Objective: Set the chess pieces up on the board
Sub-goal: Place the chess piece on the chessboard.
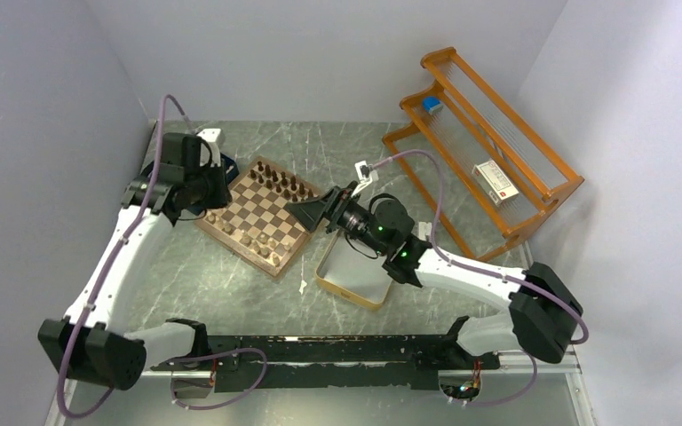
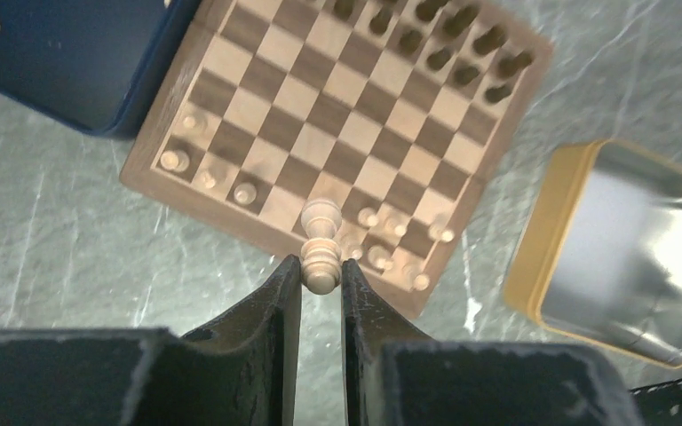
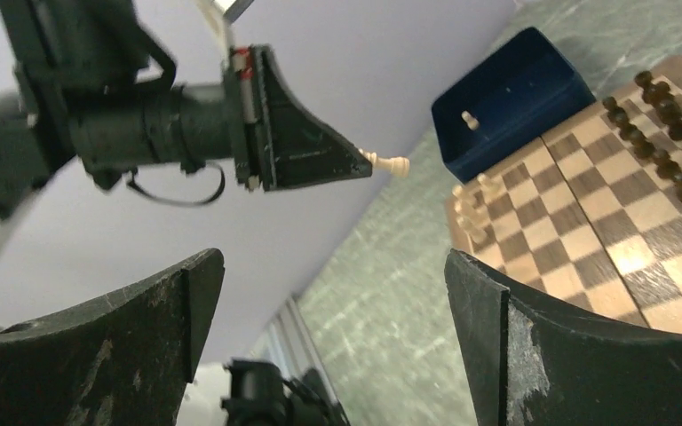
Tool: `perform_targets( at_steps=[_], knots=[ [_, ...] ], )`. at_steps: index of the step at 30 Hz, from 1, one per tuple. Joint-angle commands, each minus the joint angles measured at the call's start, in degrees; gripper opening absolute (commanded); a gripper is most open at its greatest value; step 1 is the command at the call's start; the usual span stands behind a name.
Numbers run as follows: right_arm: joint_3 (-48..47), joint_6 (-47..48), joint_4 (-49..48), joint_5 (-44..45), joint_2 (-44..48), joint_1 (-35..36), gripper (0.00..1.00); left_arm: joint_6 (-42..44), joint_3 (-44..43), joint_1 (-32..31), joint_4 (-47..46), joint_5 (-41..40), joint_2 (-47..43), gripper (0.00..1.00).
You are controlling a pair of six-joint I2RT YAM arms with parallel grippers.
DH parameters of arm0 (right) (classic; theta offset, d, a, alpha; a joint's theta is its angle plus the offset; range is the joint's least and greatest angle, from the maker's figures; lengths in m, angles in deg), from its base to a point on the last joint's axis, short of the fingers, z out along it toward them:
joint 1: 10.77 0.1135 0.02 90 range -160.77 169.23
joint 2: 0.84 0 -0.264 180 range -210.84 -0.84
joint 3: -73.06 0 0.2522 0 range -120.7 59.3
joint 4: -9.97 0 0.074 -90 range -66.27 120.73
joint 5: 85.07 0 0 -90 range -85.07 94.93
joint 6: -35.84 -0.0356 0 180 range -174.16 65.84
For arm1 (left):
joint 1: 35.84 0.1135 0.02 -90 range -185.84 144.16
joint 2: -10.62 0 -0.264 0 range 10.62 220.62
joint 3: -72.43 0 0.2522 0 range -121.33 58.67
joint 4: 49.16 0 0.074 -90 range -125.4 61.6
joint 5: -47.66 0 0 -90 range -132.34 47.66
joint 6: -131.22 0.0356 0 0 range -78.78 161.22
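**Chess set-up, partly complete.** The board (image 1: 262, 213) lies on the table (image 1: 231, 297), left of centre, turned cornerwise to the arms. The dark pieces (image 2: 488, 40) stand in two rows along its far right edge, and that side looks finished, though they are too small to count with certainty. The pale pieces (image 2: 175, 161) stand along the opposite, near left edge with visible gaps, so that side is judged roughly half filled. The left gripper (image 2: 321, 277) is closed narrowly on a pale chessman (image 2: 321, 232), pinched at one end with the other end pointing away from the fingertips. It is held over the near left edge of the board, above the pale ranks. It is well above the squares. The right gripper (image 3: 333, 266) stands wide apart and holds nothing, poised beside the right corner of the board. At least one more pale piece (image 3: 471, 119) lies in the navy tray (image 3: 506, 98) just beyond the far left of the board. The tin (image 2: 533, 240) sits open to the board's right. Left to do, by this judgement: seat the held chessman, fetch the tray piece and fill the remaining pale squares.
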Motion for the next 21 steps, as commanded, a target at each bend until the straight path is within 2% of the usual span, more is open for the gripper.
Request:
perform_targets(
  at_steps=[1,7,16,21],
  knots=[
    [0.4,13.3,12.3,-4.4,4.8,-0.3,1.0,5.4,-3.4,-0.2,9.1,-2.7,5.3,0.05],
    [1.7,18.6,17.5,-3.4,7.5,-0.3,1.0,6.2,-2.6,-0.5,10.4,-5.4,11.3,0.05],
    [1.9,17.3,21.3,3.8,7.9,-0.3,1.0,6.5,1.0,-0.8,6.7,-4.8,17.7,0.05],
    [2.6,18.0,21.2,4.7,9.5,-0.3,1.0,5.9,2.6,-0.8,4.4,-5.3,19.2,0.05]
  ],
)
